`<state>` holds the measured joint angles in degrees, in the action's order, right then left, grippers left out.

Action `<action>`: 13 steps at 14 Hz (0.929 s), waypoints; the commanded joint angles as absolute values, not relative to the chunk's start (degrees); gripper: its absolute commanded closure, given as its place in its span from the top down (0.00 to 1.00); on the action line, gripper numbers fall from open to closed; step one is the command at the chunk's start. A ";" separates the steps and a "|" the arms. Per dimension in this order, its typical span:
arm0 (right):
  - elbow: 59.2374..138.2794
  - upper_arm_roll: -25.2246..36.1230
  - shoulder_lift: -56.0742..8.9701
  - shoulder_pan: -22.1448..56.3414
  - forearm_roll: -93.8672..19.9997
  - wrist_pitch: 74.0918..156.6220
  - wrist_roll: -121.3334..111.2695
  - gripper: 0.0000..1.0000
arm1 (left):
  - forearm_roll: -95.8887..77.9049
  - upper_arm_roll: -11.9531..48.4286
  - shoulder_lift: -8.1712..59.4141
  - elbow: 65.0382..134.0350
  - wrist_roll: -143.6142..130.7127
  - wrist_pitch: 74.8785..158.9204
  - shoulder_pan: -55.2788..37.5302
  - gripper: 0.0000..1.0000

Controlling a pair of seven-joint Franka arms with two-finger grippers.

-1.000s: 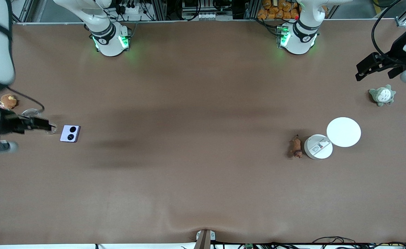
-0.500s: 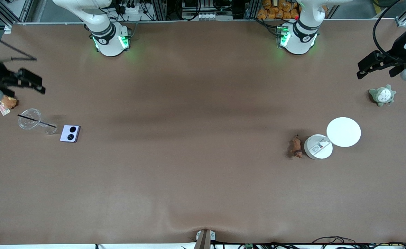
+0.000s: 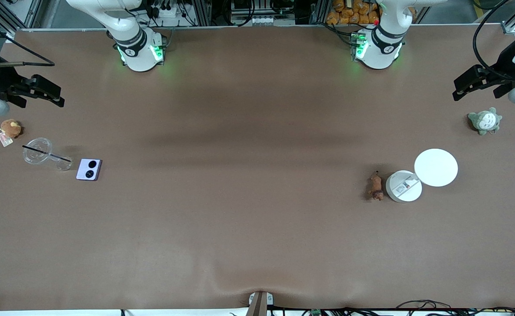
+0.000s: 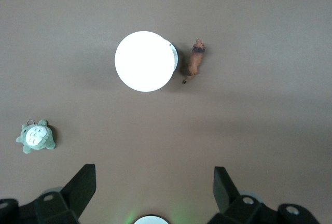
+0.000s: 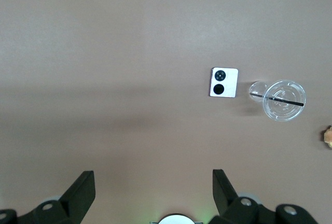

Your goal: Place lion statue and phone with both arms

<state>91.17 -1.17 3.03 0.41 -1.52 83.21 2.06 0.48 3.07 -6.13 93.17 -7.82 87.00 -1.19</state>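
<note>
The reddish-brown lion statue [image 3: 375, 186] lies on the table beside a small white disc [image 3: 403, 186], toward the left arm's end; it also shows in the left wrist view [image 4: 195, 62]. The pale-lavender phone [image 3: 88, 169] with two black circles lies toward the right arm's end, next to a clear cup; it also shows in the right wrist view [image 5: 223, 82]. My left gripper [image 3: 477, 83] is open and empty, high up at its end of the table. My right gripper [image 3: 42, 91] is open and empty, high up at its end.
A clear plastic cup with a black straw [image 3: 38, 151] is beside the phone. A fluffy brown plush [image 3: 10, 128] is near the table's end. A larger white disc [image 3: 436, 167] and a grey-green plush [image 3: 484, 120] lie near the lion.
My right gripper has risen from well above the phone and cup and drawn back to a spot high over the table's end. The left arm has barely moved.
</note>
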 commanded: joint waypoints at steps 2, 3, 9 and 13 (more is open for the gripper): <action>91.76 0.96 3.78 0.79 -2.20 82.88 0.45 1.00 | -0.44 2.90 -6.50 93.60 -6.42 87.45 -0.26 1.00; 91.76 1.40 3.78 0.79 -2.20 82.88 -0.17 1.00 | -0.44 2.90 -6.68 93.86 -6.42 87.36 -0.18 1.00; 91.06 1.58 3.78 1.67 -1.50 83.06 -0.35 1.00 | -0.44 3.34 -7.03 94.22 -6.33 86.93 -0.44 1.00; 90.97 1.49 3.69 1.67 -1.41 83.32 -0.35 1.00 | -0.35 3.34 -6.77 92.64 -6.68 86.84 -0.35 1.00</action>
<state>91.00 0.99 3.04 1.01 -1.50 83.31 0.19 0.48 3.26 -6.10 93.28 -7.81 87.00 -0.76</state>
